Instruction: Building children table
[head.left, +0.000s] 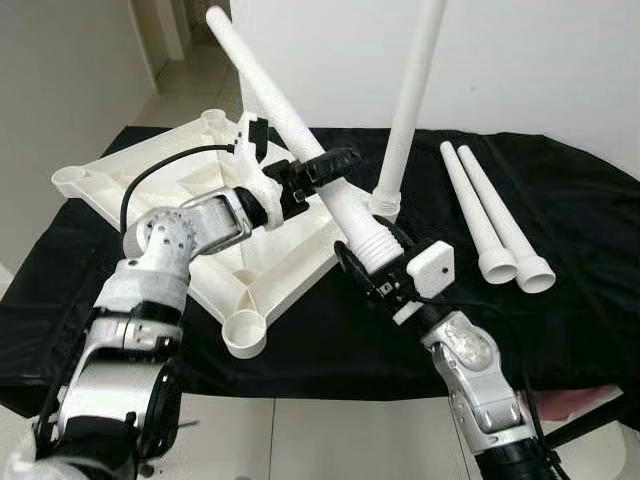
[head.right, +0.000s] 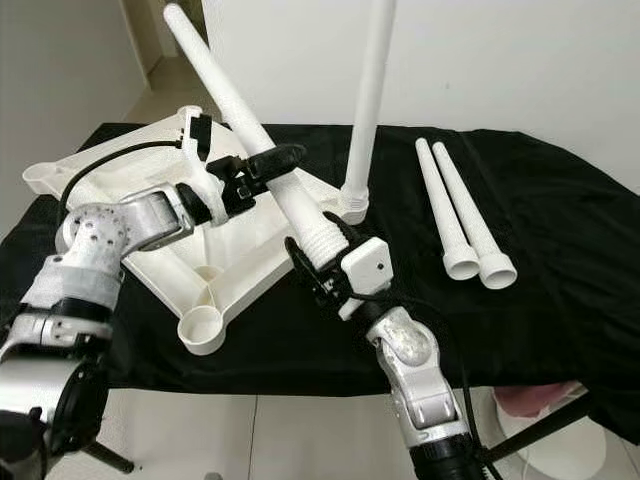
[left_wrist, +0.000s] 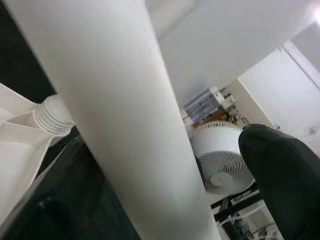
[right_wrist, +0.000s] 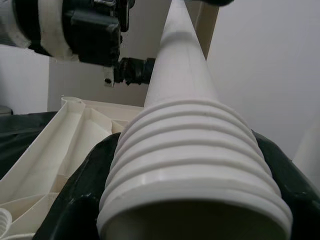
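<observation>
The white tabletop (head.left: 150, 180) lies upside down on the black cloth, ribs and corner sockets facing up. One white leg (head.left: 410, 100) stands upright in its right corner socket. I hold a second leg (head.left: 275, 90) tilted above the tabletop. My right gripper (head.left: 372, 262) is shut on that leg's threaded end (right_wrist: 195, 155), with a black finger on each side. My left gripper (head.left: 328, 165) straddles the leg's middle. One of its fingers (left_wrist: 285, 180) stands apart from the leg (left_wrist: 125, 125), so it is open.
Two more white legs (head.left: 478, 215) (head.left: 508, 225) lie side by side on the cloth to the right. An open socket (head.left: 245, 335) at the tabletop's near corner sits close to the cloth's front edge (head.left: 300, 385). A white wall stands behind.
</observation>
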